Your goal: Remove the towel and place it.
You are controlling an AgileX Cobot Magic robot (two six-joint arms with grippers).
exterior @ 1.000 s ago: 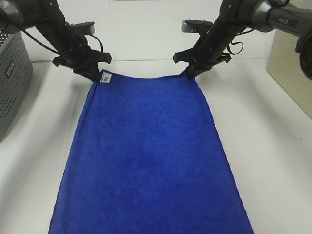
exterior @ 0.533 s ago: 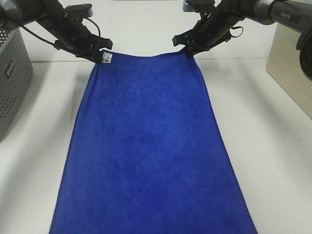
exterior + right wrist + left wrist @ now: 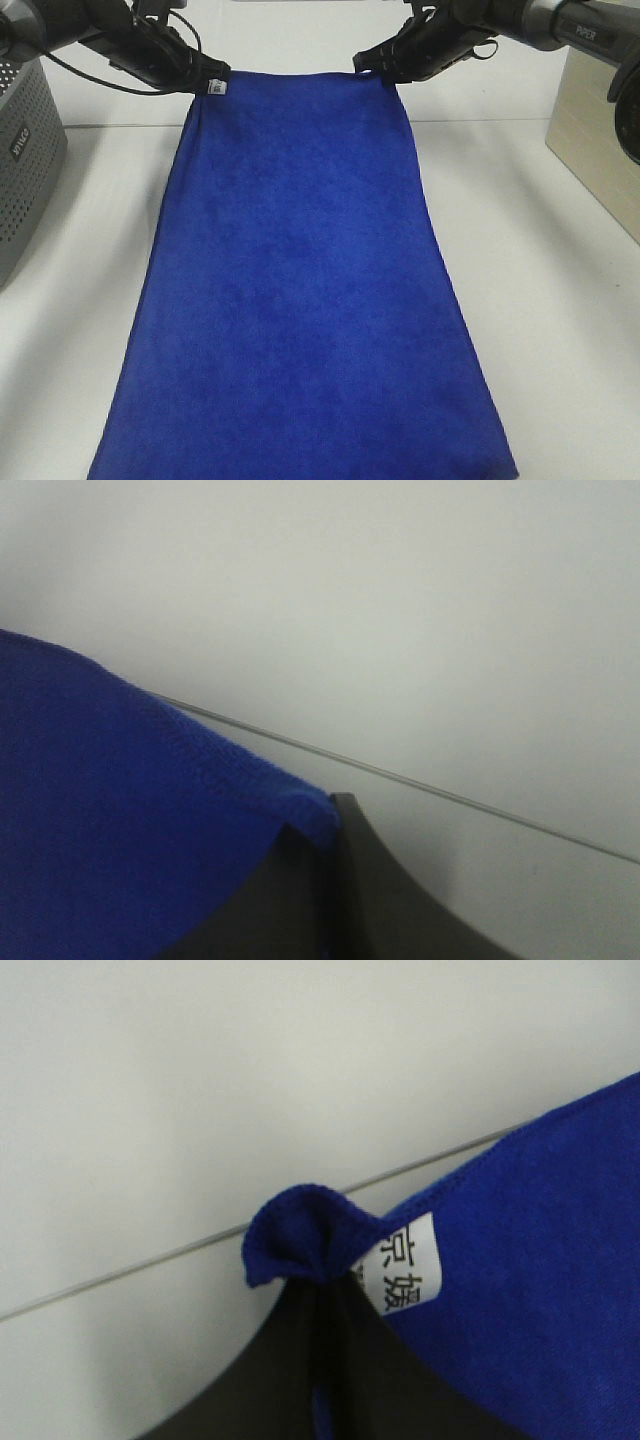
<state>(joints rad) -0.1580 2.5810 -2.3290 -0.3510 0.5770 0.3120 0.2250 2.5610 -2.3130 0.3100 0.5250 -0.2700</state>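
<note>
Hanging stretched between the two arms, the towel (image 3: 300,290) spreads as one broad royal-blue sheet from its raised far edge down toward the camera, its lower part running out of the overhead view over the white table (image 3: 560,300). A small white tag (image 3: 215,87) sits at its far left corner, printed with dark characters in the left wrist view. The left gripper (image 3: 205,76) is clamped on that tagged corner, a little fold of cloth bunched above its black fingers (image 3: 300,1360). The right gripper (image 3: 385,72) pinches the opposite far corner, jaws closed on the hem. A grey perforated bin (image 3: 25,160) stands at the left, a pale wooden box (image 3: 600,130) at the right
</note>
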